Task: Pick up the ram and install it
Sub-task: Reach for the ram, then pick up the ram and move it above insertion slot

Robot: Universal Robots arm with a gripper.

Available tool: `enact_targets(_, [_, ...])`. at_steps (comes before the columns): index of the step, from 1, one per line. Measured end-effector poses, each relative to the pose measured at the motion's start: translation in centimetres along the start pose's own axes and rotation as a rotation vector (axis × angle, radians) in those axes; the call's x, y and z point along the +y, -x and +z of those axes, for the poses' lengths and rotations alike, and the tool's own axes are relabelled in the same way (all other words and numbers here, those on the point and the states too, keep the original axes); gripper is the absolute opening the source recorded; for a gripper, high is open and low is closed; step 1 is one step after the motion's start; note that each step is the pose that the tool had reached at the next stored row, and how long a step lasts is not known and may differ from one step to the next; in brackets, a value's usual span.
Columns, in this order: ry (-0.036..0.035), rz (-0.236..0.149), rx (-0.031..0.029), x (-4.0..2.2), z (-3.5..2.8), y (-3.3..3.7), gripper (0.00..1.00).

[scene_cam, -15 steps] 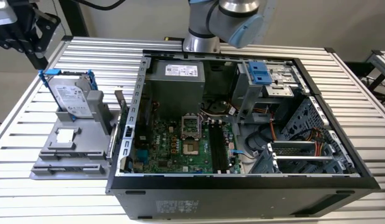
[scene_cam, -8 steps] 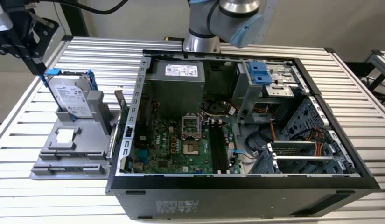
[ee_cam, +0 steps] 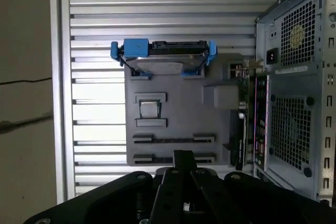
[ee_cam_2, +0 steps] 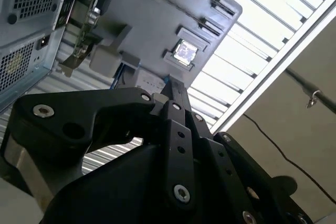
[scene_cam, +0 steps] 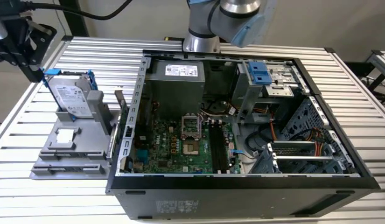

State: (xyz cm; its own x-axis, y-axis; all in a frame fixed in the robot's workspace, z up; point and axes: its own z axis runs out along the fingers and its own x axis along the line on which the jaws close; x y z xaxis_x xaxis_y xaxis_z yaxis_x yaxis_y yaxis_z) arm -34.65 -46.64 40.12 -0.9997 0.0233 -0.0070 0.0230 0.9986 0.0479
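Observation:
My gripper (ee_cam: 183, 157) is shut, its black fingers meeting in a point with nothing visible between them. In both wrist views it hangs above a grey parts holder (ee_cam: 178, 106), with its tip (ee_cam_2: 173, 88) over the end that has two long narrow slots (ee_cam: 173, 140) in the first and by the hard drive in the second. In the exterior view the gripper (scene_cam: 34, 74) is at the upper left, beside the holder (scene_cam: 67, 156). The ram is in the holder's long narrow slots. The motherboard's long black slots (scene_cam: 218, 148) lie inside the open computer case (scene_cam: 242, 182).
A silver hard drive in a blue frame (scene_cam: 71, 95) stands at the holder's far end. A circuit card (ee_cam: 244, 119) stands between the holder and the case's rear panel (ee_cam: 296, 77). The case sits on a slatted metal table (scene_cam: 18, 140). The arm's base (scene_cam: 201, 42) is behind the case.

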Motion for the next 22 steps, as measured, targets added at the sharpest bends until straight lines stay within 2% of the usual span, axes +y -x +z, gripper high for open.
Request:
enact_targets(3, [0.0, 0.0, 0.0001, -0.88, -0.04, 0.07, 0.0])
enact_targets(14, [0.0, 0.0, 0.0003, -5.0, -0.21, 0.17, 0.0])
enact_targets(22, [0.0, 0.0, 0.0004, -5.09, -0.22, 0.18, 0.0])
